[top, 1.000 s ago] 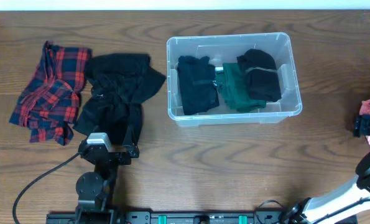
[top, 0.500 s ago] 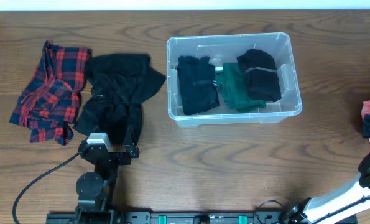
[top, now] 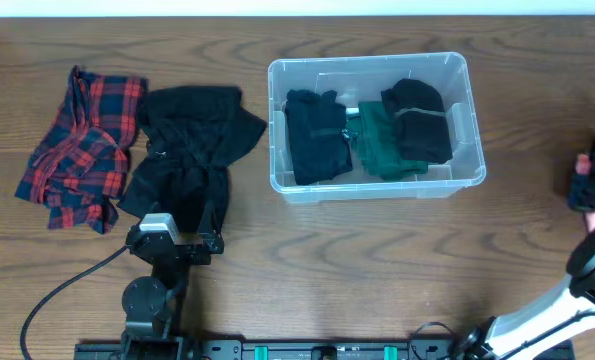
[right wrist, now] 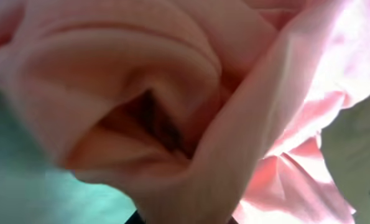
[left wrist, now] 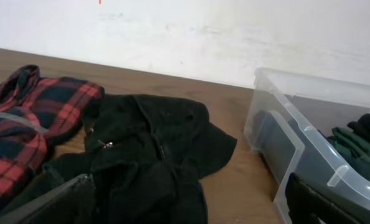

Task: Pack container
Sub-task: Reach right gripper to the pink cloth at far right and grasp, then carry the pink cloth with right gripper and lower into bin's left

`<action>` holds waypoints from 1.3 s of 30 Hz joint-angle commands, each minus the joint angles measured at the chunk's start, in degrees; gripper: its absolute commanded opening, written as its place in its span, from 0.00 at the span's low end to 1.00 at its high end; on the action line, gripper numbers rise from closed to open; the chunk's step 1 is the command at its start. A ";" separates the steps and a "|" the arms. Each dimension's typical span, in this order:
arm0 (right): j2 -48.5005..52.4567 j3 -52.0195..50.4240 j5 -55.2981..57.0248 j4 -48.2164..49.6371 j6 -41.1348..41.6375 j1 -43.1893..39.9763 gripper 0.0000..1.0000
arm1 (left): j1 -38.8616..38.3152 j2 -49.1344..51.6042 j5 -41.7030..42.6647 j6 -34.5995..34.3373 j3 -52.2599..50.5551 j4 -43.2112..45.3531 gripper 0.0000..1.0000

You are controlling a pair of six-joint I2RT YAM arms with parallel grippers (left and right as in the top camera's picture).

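Though right end effector point(top: 588, 186) closed on pink cloth, left end effector point(left wrist: 185, 214) released over brown wood table point(top: 377, 270) (white wall point(left wrist: 172, 31)).

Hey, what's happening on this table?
Two robot arms are packing clothes into a clear container. Black pieces and a green piece lie inside. The left gripper sits open by a black garment, next to a red plaid shirt. The right gripper is at the far edge, pink cloth filling its camera; its grip is closed on the cloth.
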 commanded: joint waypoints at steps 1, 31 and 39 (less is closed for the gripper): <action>-2.60 4.87 -0.90 -1.70 4.85 6.21 0.01 | 0.26 0.04 -0.85 0.31 -1.01 -2.05 0.98; -17.77 30.75 -16.70 -14.99 -16.52 50.93 0.01 | 0.26 0.04 -0.85 0.31 -1.01 -2.05 0.98; -11.21 30.75 -13.75 -15.06 -19.54 56.30 0.01 | 0.26 0.04 -0.85 0.31 -1.01 -2.05 0.98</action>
